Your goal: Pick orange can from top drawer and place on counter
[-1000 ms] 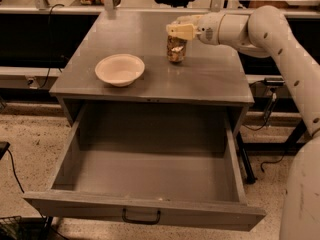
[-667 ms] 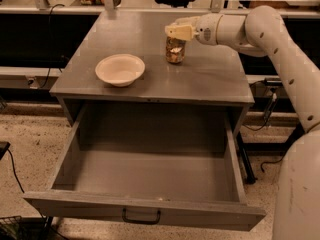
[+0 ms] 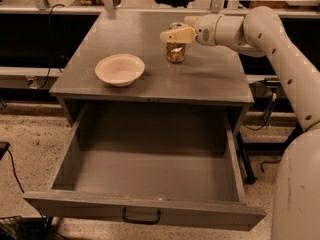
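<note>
The orange can [image 3: 175,53] stands upright on the counter [image 3: 210,76], right of centre towards the back. My gripper [image 3: 175,34] is at the can's top, reaching in from the right on the white arm [image 3: 270,34]. It covers the upper part of the can. The top drawer [image 3: 145,211] is pulled fully open below the counter, and its inside shows nothing in it. Its small dark handle [image 3: 141,217] is on the front panel.
A cream bowl [image 3: 120,69] sits on the counter's left half, well apart from the can. Dark shelving and cables run behind and beside the cabinet. A black basket corner [image 3: 15,229] is on the floor at lower left.
The can has stayed in the same spot on the counter. My gripper has shifted slightly left and down at the can's top.
</note>
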Controlling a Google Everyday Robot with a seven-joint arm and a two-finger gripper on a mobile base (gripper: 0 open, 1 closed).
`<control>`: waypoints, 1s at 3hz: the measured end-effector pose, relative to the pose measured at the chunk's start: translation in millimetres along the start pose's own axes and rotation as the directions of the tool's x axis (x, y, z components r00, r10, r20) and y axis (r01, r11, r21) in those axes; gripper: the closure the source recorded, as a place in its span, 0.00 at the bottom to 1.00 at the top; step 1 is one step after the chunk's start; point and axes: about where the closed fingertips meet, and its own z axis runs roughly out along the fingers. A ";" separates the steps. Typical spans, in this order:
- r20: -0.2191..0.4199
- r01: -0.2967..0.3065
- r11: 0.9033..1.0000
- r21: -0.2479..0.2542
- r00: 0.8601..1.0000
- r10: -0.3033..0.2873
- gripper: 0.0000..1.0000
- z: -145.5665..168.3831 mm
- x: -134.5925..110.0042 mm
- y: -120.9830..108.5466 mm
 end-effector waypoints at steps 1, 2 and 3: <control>0.037 0.025 0.999 -0.031 0.999 -0.024 0.00 -8.7 -9.1 2.8; 0.085 0.073 0.992 -0.104 0.994 -0.064 0.00 -28.5 -24.3 8.5; 0.012 0.094 0.985 -0.144 0.996 -0.093 0.00 -57.1 -27.0 16.2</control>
